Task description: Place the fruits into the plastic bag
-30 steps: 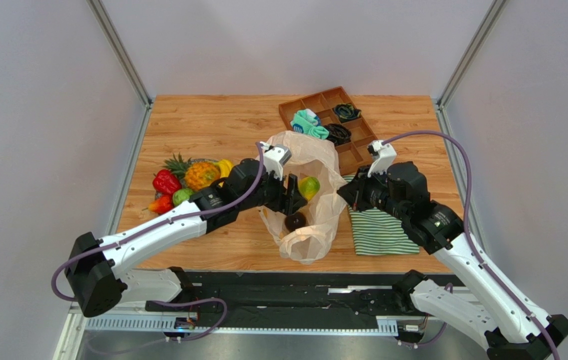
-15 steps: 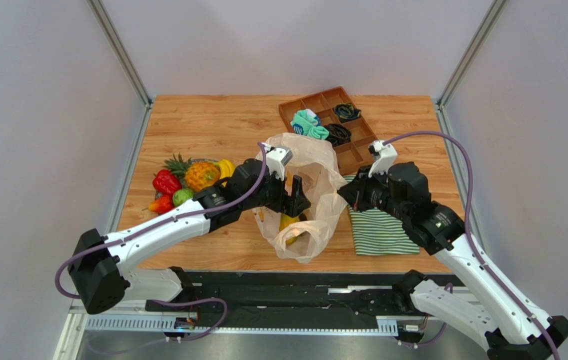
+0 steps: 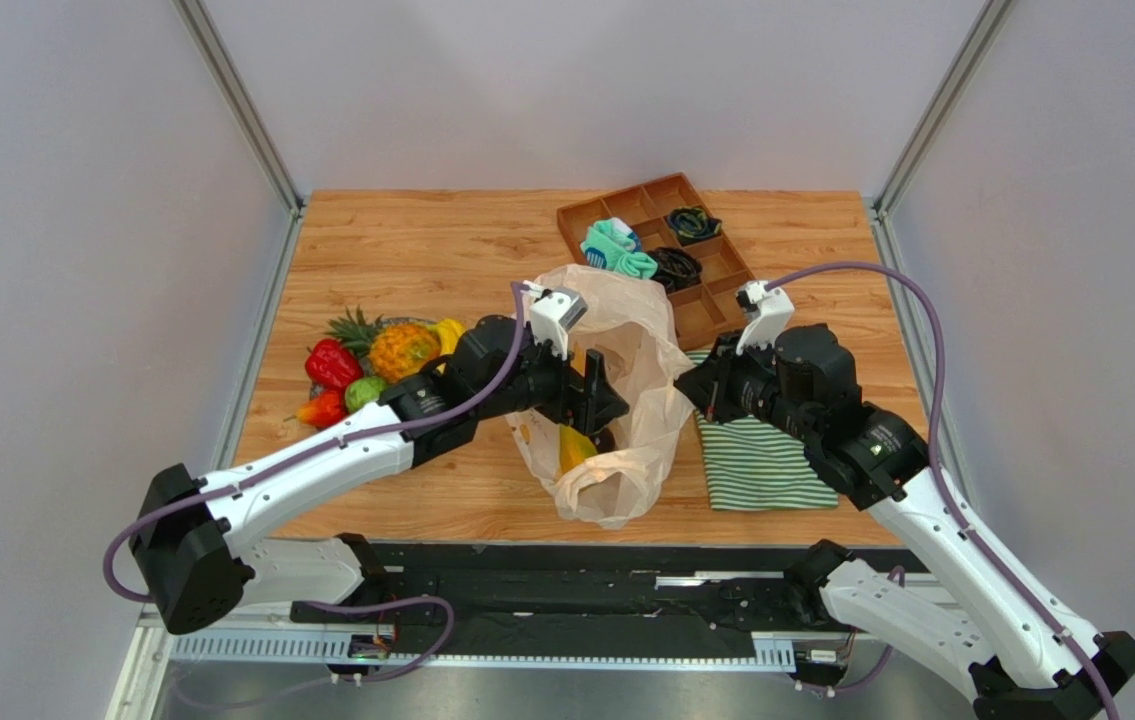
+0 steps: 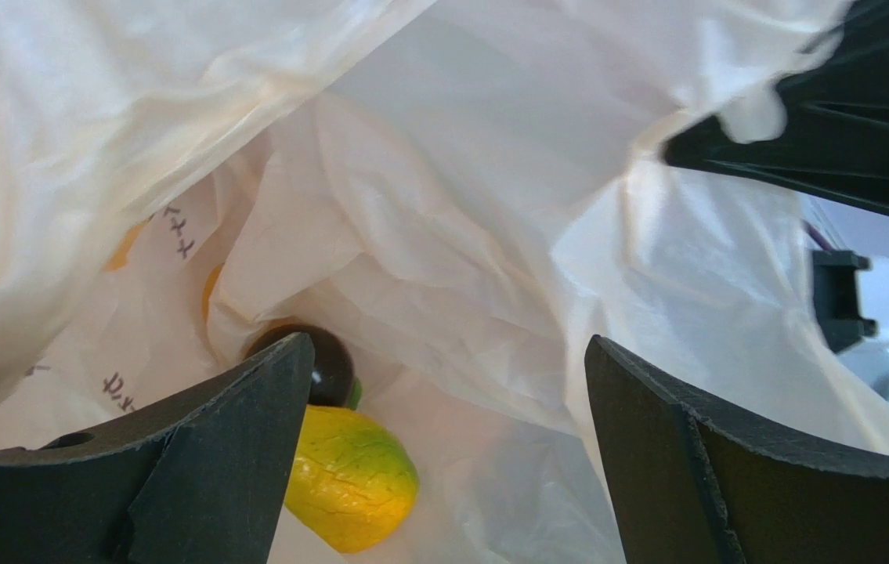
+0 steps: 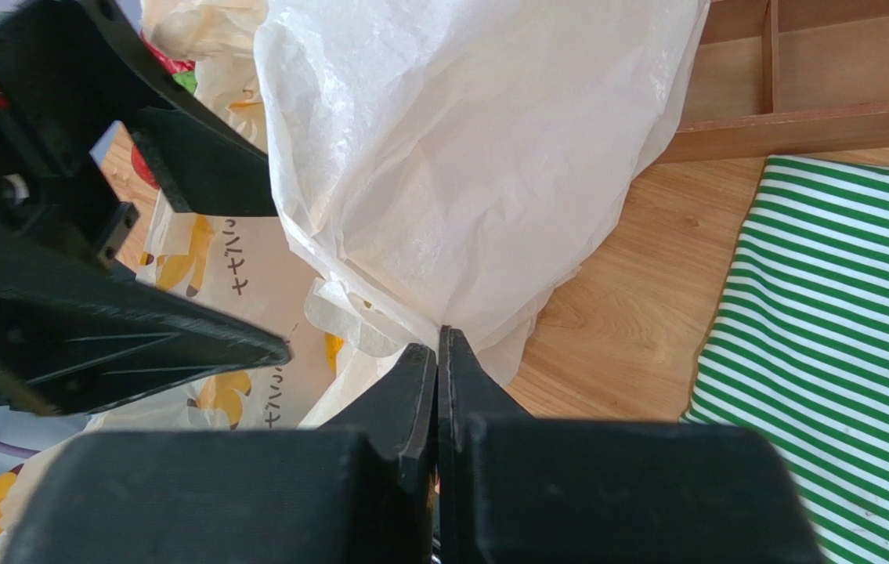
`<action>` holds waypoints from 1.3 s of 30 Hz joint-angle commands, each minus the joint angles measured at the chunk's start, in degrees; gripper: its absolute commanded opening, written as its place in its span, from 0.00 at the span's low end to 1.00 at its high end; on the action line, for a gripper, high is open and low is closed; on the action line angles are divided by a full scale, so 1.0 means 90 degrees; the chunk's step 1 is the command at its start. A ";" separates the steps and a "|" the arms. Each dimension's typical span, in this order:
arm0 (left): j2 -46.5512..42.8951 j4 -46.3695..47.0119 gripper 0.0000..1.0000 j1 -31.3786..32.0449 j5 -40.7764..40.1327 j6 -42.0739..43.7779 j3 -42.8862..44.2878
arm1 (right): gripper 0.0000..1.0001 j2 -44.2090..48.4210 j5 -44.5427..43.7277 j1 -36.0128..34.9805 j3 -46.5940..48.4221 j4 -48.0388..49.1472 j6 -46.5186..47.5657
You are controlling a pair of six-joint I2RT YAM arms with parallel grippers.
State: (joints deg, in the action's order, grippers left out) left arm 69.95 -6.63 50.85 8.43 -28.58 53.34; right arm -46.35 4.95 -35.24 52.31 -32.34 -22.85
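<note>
I pinch the right gripper (image 5: 437, 343) shut on the rim of the plastic bag (image 5: 472, 153) to prop its mouth up, so the left gripper (image 4: 447, 358), spread wide and empty inside, hangs over the yellow-orange fruit (image 4: 349, 479) and dark fruit (image 4: 327, 364) lying at the bottom.

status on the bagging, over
Left claw open, empty, in plastic bag. Right claw shut on its rim. Two fruits bagged, pile waiting. Nothing blocking.
</note>
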 commanded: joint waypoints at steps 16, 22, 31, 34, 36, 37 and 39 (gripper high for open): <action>-0.3700 -0.0889 0.99 -0.2961 -0.0249 0.0432 -0.0849 | 0.00 0.0072 -0.0130 -0.0029 0.0008 0.0146 0.0049; -0.3457 -0.2376 0.98 -0.3482 -0.1551 0.0558 -0.0751 | 0.00 0.0023 -0.0052 -0.0029 -0.0012 0.0214 0.0010; -0.2529 -0.2281 0.96 -0.3521 -0.2215 0.0578 -0.1092 | 0.00 0.0110 -0.0101 -0.0029 -0.0002 0.0136 0.0049; -0.2285 -0.1949 0.96 -0.3667 -0.2118 0.0490 -0.1200 | 0.00 0.0130 -0.0130 -0.0029 -0.0012 0.0097 0.0068; -0.2168 -0.1774 0.95 -0.3814 -0.2059 0.0334 -0.1230 | 0.00 0.0130 -0.0120 -0.0029 -0.0002 0.0078 0.0078; -0.2032 -0.1744 0.95 -0.3833 -0.2098 0.0305 -0.1230 | 0.00 0.0140 -0.0120 -0.0029 -0.0002 0.0087 0.0078; -0.1865 -0.1685 0.94 -0.3902 -0.2108 0.0275 -0.1230 | 0.00 0.0159 -0.0120 -0.0020 -0.0012 0.0078 0.0088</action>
State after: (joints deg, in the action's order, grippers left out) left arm 51.11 -26.09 16.99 -9.43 -24.53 42.19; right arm -46.06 4.54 -35.24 52.31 -32.60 -22.65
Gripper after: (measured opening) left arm 0.949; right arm 0.005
